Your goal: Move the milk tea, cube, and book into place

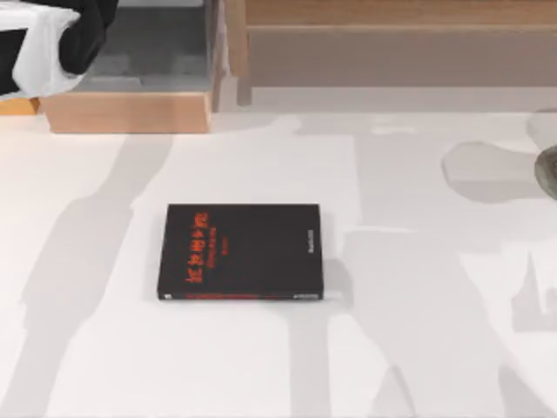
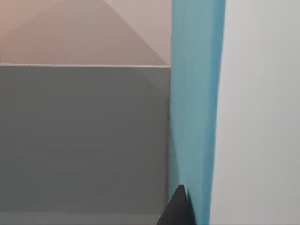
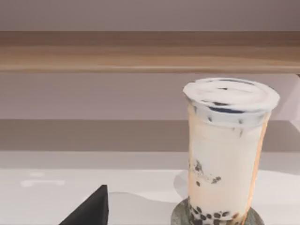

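Note:
My left arm [image 1: 52, 35] reaches over a wooden bin [image 1: 130, 111] at the table's back left. In the left wrist view, the light blue book [image 2: 194, 108] stands upright inside the bin, with a dark fingertip [image 2: 178, 208] of my left gripper pressed against its cover. The milk tea [image 3: 225, 150], a clear cup with a white lid and dark pearls, stands on a dark round coaster [image 3: 180, 216] by the table's right edge. A fingertip [image 3: 93, 211] of my right gripper stays apart from the cup, the gripper open. The cube is out of view.
A black book with red lettering [image 1: 241, 252] lies flat in the middle of the table. A long wooden shelf [image 1: 392, 43] runs along the back. The coaster [image 1: 548, 170] shows at the right edge of the top view.

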Robot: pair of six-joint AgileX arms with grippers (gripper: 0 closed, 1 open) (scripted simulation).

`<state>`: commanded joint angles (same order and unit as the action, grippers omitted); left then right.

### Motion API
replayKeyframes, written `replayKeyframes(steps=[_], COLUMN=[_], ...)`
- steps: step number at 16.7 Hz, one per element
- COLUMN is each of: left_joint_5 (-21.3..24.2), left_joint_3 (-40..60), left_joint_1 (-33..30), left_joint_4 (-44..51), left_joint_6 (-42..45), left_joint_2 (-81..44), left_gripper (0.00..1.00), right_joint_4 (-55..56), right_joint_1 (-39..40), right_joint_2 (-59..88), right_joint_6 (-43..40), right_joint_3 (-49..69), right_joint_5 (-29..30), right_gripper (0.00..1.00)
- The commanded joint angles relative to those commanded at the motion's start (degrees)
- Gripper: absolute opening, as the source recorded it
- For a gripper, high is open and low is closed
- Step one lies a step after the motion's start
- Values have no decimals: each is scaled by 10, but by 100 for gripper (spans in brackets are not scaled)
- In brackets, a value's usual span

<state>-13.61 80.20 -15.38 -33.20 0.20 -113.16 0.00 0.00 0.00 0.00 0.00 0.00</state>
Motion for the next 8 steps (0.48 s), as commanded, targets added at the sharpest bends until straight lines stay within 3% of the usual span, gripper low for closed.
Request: replayKeyframes(steps=[3,8], left_joint_5=[-33,-154], left_joint_3=[-17,-106], left_joint_1=[-14,-81], left_joint_4=[-3,-8], left_joint_6=[37,210], left_joint_2=[36,184], left_gripper=[0,0], right_joint_4=[0,0], right_joint_1=[0,0], right_joint_2=[0,0], right_joint_6=[0,0], right_joint_3=[0,0], right_joint_5=[0,0], right_gripper=[100,100])
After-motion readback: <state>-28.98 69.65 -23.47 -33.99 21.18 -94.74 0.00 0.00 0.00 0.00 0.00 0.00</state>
